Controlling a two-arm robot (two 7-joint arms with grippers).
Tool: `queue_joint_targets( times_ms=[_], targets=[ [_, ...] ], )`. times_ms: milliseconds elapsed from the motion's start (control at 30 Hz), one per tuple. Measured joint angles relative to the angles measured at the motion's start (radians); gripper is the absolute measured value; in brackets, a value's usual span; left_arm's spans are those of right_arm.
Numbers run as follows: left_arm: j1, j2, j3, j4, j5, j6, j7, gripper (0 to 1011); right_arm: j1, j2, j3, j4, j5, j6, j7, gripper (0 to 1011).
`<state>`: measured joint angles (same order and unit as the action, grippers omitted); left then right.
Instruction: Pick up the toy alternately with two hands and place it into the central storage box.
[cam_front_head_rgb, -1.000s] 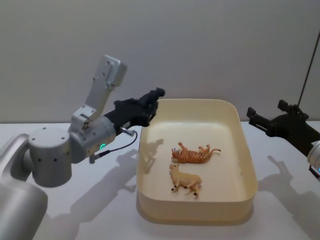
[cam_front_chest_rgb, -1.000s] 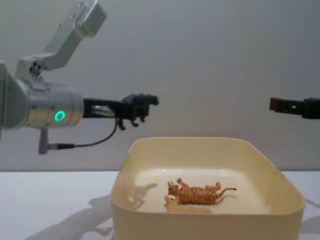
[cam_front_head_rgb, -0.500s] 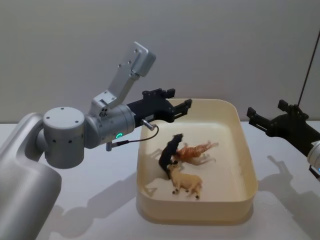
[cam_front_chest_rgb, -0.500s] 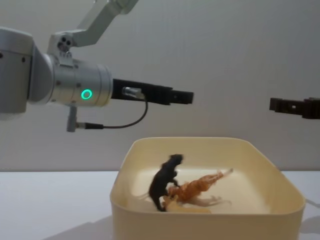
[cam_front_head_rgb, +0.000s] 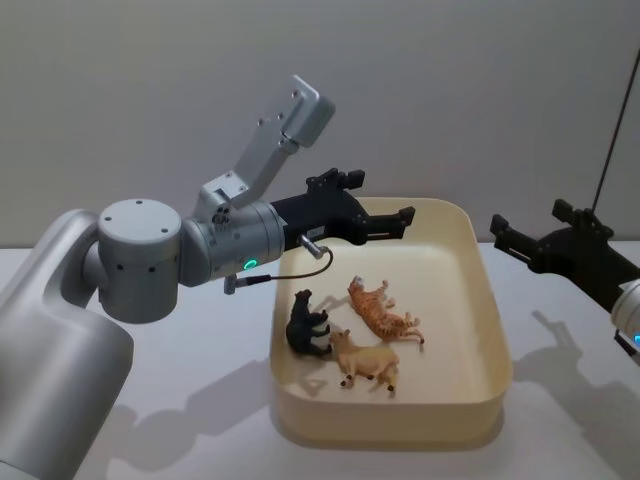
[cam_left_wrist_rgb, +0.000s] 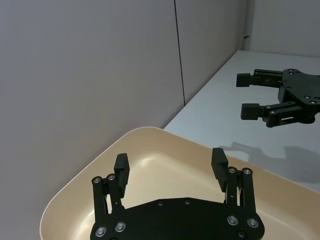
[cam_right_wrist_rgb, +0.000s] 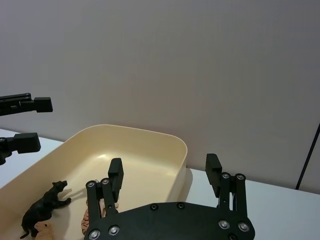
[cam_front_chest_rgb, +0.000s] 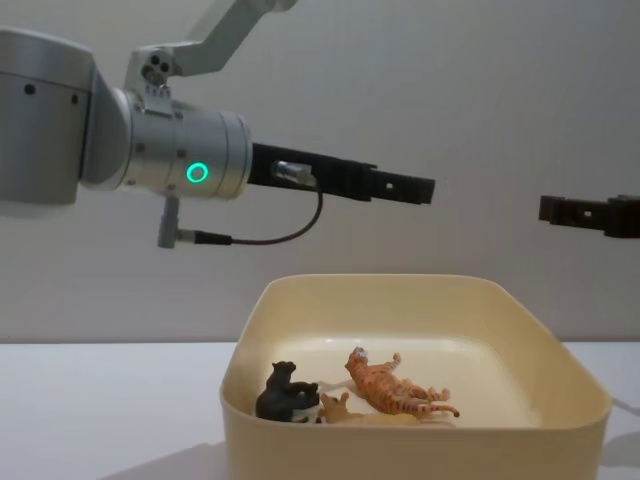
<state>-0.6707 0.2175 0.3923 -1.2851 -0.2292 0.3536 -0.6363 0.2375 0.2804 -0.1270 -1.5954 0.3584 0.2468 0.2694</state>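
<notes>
My left pincer (cam_front_head_rgb: 385, 222) hangs open and empty above the large cream-yellow plastic tub (cam_front_head_rgb: 493, 300); the small black animal figure (cam_front_head_rgb: 305, 325) probably lies inside. I should withdraw upward without touching the rim.

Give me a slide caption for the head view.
Open left gripper above the storage box holding three toy animals; right gripper waits beside it.

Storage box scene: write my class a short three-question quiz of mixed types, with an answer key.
1. True or false: the left gripper holds a toy.
2. How many animal figures lie in the storage box?
3. Which figure lies nearest the box's left wall: A tiger, B black animal, C tan animal?

Key: 1 false, it hangs open and empty over the box. 2 three. 3 B. The right gripper hangs open, right of the box.
</notes>
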Motion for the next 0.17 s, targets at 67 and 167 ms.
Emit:
queue_joint_targets(
  times_ms=[67, 167],
  targets=[
    [-0.003, -0.002, 0.001, 0.001, 0.002, 0.000, -0.006, 1001, 0.000, 0.000, 0.000, 0.000, 0.000, 0.000, 0.000, 1001],
    [-0.005, -0.003, 0.002, 0.002, 0.004, 0.001, -0.011, 1001, 0.000, 0.000, 0.000, 0.000, 0.000, 0.000, 0.000, 1001]
  ],
)
